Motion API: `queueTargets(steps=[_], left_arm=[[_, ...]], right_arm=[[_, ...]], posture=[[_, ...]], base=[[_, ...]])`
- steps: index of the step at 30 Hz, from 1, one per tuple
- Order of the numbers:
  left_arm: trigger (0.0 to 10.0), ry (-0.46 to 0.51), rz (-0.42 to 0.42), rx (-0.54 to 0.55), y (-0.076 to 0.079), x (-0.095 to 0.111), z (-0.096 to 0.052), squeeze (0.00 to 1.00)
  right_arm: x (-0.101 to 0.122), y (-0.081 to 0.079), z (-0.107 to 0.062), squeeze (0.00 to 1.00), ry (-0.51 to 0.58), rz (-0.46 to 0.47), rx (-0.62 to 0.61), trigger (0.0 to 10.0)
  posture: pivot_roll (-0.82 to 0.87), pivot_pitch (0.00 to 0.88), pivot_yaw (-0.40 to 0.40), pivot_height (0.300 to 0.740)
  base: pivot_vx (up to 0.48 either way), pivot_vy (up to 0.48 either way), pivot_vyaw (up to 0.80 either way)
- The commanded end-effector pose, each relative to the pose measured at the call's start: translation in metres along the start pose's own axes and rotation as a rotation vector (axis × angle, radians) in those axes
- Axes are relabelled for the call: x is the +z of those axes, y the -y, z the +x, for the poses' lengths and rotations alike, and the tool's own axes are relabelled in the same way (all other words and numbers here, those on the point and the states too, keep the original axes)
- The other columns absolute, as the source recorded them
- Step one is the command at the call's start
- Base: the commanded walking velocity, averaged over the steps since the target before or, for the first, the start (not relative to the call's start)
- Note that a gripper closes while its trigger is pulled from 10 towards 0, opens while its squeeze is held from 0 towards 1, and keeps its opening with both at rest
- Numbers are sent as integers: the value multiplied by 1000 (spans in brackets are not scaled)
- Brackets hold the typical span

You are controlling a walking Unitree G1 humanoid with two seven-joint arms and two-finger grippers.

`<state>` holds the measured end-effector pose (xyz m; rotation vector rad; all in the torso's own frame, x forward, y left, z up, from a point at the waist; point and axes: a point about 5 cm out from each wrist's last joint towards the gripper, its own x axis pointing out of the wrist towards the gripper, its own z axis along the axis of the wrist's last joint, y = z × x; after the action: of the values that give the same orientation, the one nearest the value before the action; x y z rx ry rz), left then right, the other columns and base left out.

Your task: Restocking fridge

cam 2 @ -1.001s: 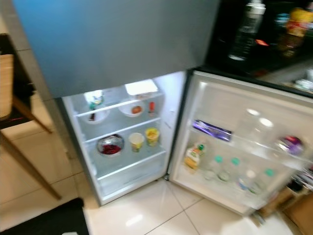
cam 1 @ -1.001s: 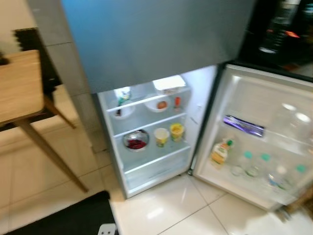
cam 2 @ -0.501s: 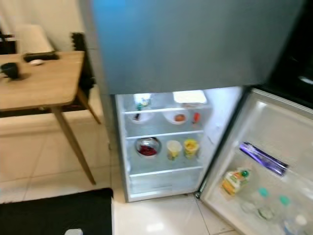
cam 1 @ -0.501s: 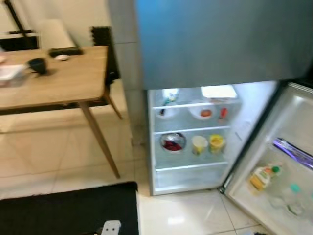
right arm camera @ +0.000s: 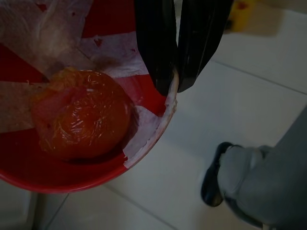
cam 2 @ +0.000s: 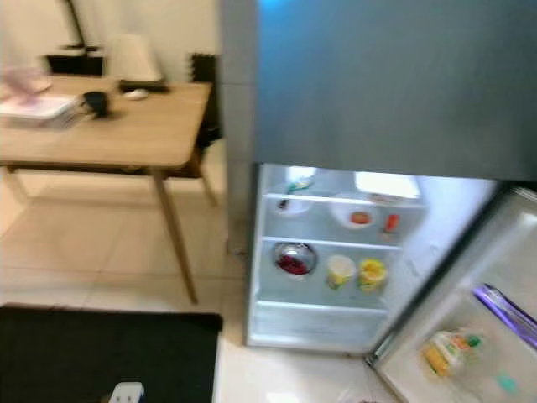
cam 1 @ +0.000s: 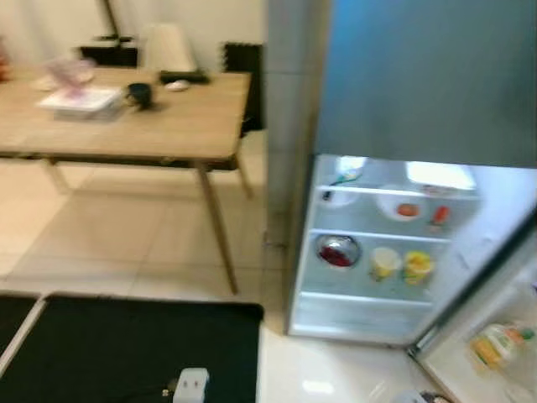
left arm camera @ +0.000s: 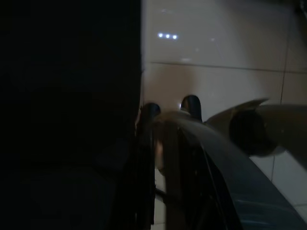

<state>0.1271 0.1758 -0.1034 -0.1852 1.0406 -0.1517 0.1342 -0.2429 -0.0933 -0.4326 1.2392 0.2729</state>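
Fridge (cam 2: 336,252): lower door (cam 2: 470,336) swung open toward robot's right, inside lit, upper door shut. Pics pretty blurry tbh.
Top shelf: white bowl w/ something orange-red (cam 2: 359,217), small red item (cam 2: 390,222) just beside it, white tray (cam 2: 386,183) above.
Mid shelf: metal bowl w/ red stuff (cam 2: 294,259), pale cup (cam 2: 340,270), yellow cup (cam 2: 372,273) in a row.
Door rack: yellow-orange bottle w/ green cap (cam 2: 445,353).
Right gripper (right arm camera: 173,88): pinched on rim of red bowl (right arm camera: 62,167), held over the tile floor. Bowl has a plastic-wrapped tomato-looking thing (right arm camera: 84,115) in it.
Left gripper (left arm camera: 170,108): v dark view, fingertips a little apart above floor, can't tell if it's holding anything.
Left side of room: wooden table (cam 1: 168,126) w/ dark mug (cam 1: 139,93), black mat (cam 1: 126,353) on floor.
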Motion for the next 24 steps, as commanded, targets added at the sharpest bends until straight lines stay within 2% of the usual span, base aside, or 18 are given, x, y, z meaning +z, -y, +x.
queueTargets(steps=[1, 3, 24], left_arm=[[10000, -20, 22, 1, -1, -2, -1, 0], [10000, -22, 26, 2, -1, -2, 0, 0], [10000, -31, 25, -2, 3, -3, 1, 0]], right_arm=[[3, -1, 0, 0, 8, -26, -18, 10000], [2, 1, 0, 0, 6, -17, -35, 10000], [2, -3, 1, 0, 10, -12, -18, 10000]], posture=[[-74, 0, -47, 740], [-74, 0, -46, 740], [-78, 0, -46, 740]], base=[[0, 0, 413], [0, -156, 0], [0, -464, 0]])
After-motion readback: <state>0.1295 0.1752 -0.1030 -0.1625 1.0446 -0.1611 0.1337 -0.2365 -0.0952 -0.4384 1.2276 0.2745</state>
